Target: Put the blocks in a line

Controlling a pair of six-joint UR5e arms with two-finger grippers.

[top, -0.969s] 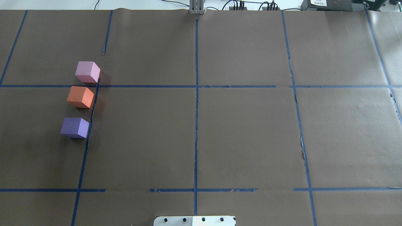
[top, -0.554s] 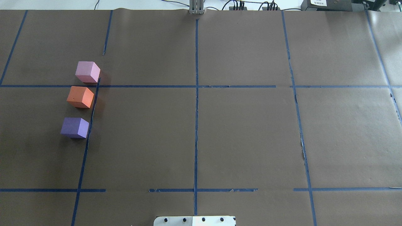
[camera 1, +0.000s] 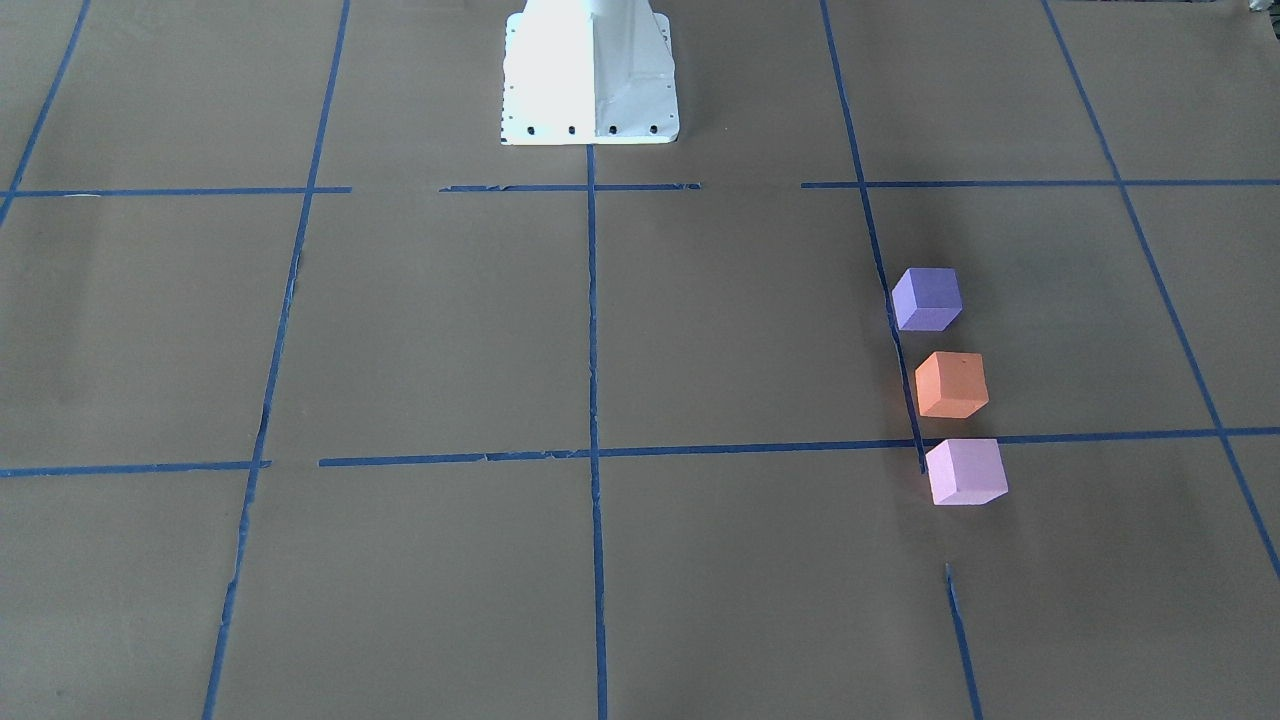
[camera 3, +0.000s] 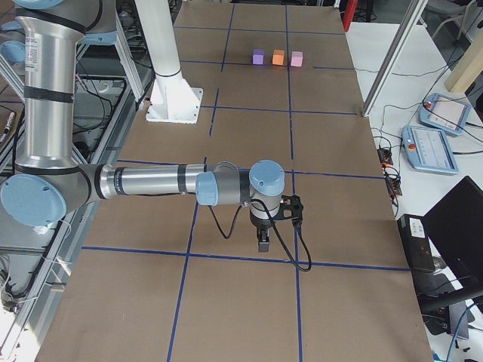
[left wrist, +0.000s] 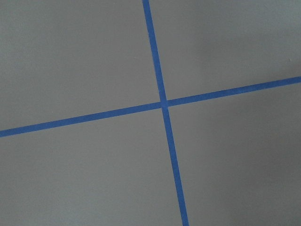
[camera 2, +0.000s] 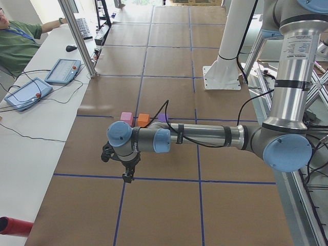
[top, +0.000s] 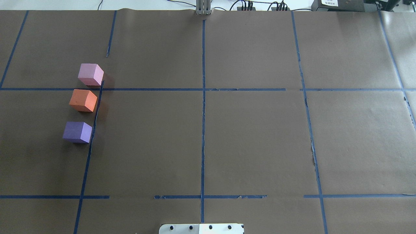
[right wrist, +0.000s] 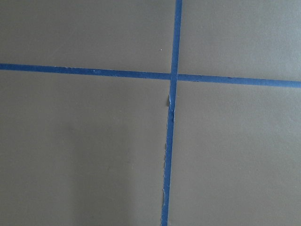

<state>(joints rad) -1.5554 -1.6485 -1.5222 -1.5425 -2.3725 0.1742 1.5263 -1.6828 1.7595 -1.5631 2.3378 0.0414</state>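
- Three foam blocks stand in a single file on the robot's left side of the table (top: 253,139), which is covered in brown paper and marked with a grid of blue tape (top: 203,130).
- The pink block (top: 90,74) is farthest from the robot and sits where two tape lines cross. The orange block (top: 83,100) comes next across a narrow gap, and the purple block (top: 77,132), nearest the robot, follows across a wider one.
- All three hug the outer side of one lengthwise tape line, each with an edge at or just beside the tape. The file slants with the tape, so the purple block is the outermost.
- The left gripper (camera 2: 126,177) hangs fingers-down above a tape line, well apart from the blocks and out toward the table's left end. It shows in the side view only, so whether its fingers are spread or pressed together cannot be told.
- The right gripper (camera 3: 262,243) also points down above a tape line near the opposite end, with a broad stretch of paper between it and the blocks. Its finger position cannot be told either.
- Each wrist camera shows only a tape crossing on the paper.
- The white base plate (camera 1: 590,80) stands mid-table on the robot's side, well apart from the blocks.
- An operator in green (camera 2: 18,43) sits at a side bench beside two pendants (camera 2: 61,70).
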